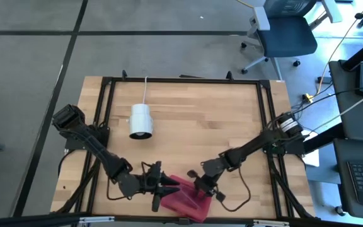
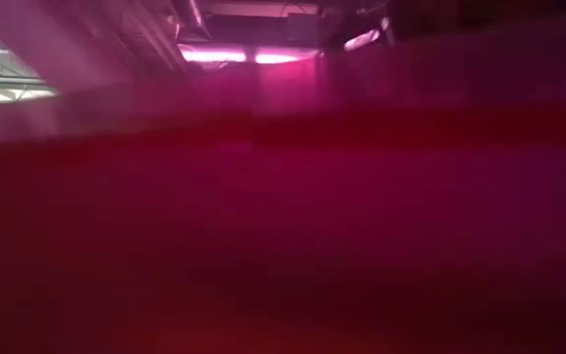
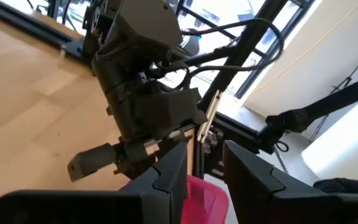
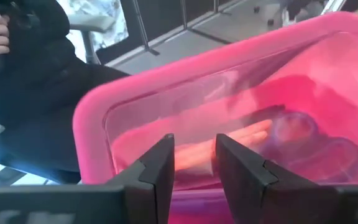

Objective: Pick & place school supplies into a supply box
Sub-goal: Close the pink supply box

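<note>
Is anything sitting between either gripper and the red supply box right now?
Nothing visible. Both grippers are right at the supply box near the table's front edge: the left gripper at its left end, the right gripper at its right side. The white cylinder stands well clear.

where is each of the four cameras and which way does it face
High: overhead, straight down on the table, both arms, the supply box.
Low: table height, filled by the red box; no arm visible.
Left wrist: past the left claw at the right arm.
Right wrist: right claw against the box wall, scissors inside.
Shared: every view shows the box.
</note>
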You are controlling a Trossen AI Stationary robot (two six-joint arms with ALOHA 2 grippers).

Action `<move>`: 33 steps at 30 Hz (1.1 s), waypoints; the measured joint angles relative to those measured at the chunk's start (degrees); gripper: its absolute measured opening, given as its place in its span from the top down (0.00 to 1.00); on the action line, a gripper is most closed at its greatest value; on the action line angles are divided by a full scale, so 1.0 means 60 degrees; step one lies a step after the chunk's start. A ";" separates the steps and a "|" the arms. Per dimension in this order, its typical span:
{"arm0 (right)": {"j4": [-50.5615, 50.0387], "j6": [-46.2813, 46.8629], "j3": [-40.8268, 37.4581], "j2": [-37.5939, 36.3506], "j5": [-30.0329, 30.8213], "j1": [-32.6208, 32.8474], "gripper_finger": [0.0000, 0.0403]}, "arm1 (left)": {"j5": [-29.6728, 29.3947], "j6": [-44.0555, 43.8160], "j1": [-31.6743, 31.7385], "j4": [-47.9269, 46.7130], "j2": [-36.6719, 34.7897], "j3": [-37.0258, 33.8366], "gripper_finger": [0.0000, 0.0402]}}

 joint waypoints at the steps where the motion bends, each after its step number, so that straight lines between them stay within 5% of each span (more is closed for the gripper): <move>1: -0.0186 -0.0004 0.0178 0.0132 -0.0003 0.0000 0.70 | 0.0004 -0.0139 -0.0020 -0.0100 0.0000 0.0000 0.76; 14: -0.1987 -0.0547 0.1535 0.1010 0.0224 0.0004 0.70 | 0.0259 -0.2328 -0.0066 -0.2066 0.0045 -0.0004 0.76; 33: -0.3633 -0.3055 0.1554 0.0912 0.0070 -0.0545 0.70 | 0.0940 -0.5046 -0.0084 -0.2110 0.1246 -0.0004 0.76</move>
